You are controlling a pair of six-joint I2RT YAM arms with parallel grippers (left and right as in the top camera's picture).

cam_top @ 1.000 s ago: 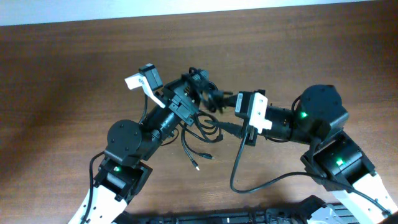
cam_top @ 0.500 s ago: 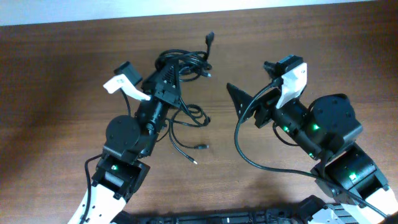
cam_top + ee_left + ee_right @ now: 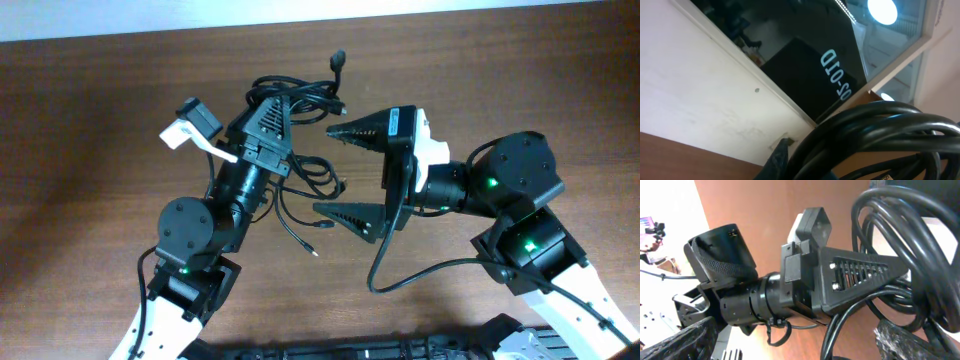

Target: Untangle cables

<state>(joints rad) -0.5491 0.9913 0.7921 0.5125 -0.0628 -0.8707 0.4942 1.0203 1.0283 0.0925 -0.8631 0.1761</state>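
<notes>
The left gripper [image 3: 272,108] has its jaws clenched on the cables [image 3: 305,95], a black bundle towards the far side of the table [image 3: 100,100], with loose ends trailing back. Just beside it the right gripper [image 3: 322,170] has its jaws spread wide, grasping nothing.

- The left arm [image 3: 215,205] rises from the near-left side and leans up and to the right, with its wrist stretched out in line with the forearm.
- The left gripper [image 3: 270,108] points away from its base, jaws pinched almost together on the cables [image 3: 300,95].
- The right arm [image 3: 515,175] comes up from the near-right corner, bends at the elbow and reaches left toward the middle.
- The right gripper [image 3: 322,170] faces the left one, its two fingers [image 3: 365,128] spread very wide with nothing clamped between them.
- The upper right fingertip sits close to the left gripper, apart from it.
</notes>
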